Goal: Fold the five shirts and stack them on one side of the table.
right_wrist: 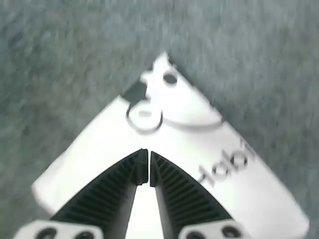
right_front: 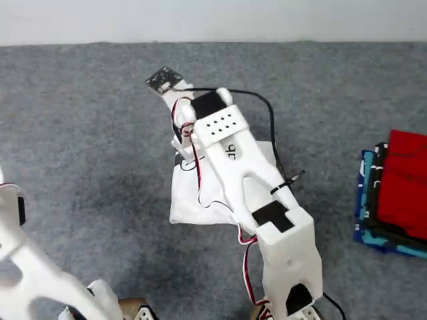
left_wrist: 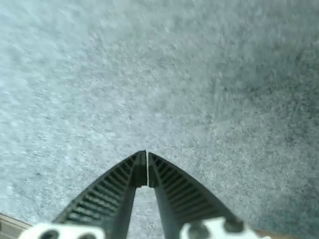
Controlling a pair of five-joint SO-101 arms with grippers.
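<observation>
A white shirt point(right_front: 200, 197), folded into a rough square, lies mid-table under the right arm. In the right wrist view the white shirt point(right_wrist: 199, 139) shows a folded corner and grey print. My right gripper point(right_wrist: 143, 169) is shut, its tips above the fabric near the shirt's far corner, pinching nothing. In the high view the right gripper point(right_front: 180, 155) sits at the shirt's far-left corner. A stack of folded shirts point(right_front: 397, 190) rests at the table's right edge, red on top of black and blue ones. My left gripper point(left_wrist: 147, 169) is shut over bare grey cloth, holding nothing.
The left arm point(right_front: 27, 273) stands at the near-left corner. Grey felt point(right_front: 87, 133) covers the table, with open room on the left and at the back. A black cable point(right_front: 270, 127) runs along the right arm.
</observation>
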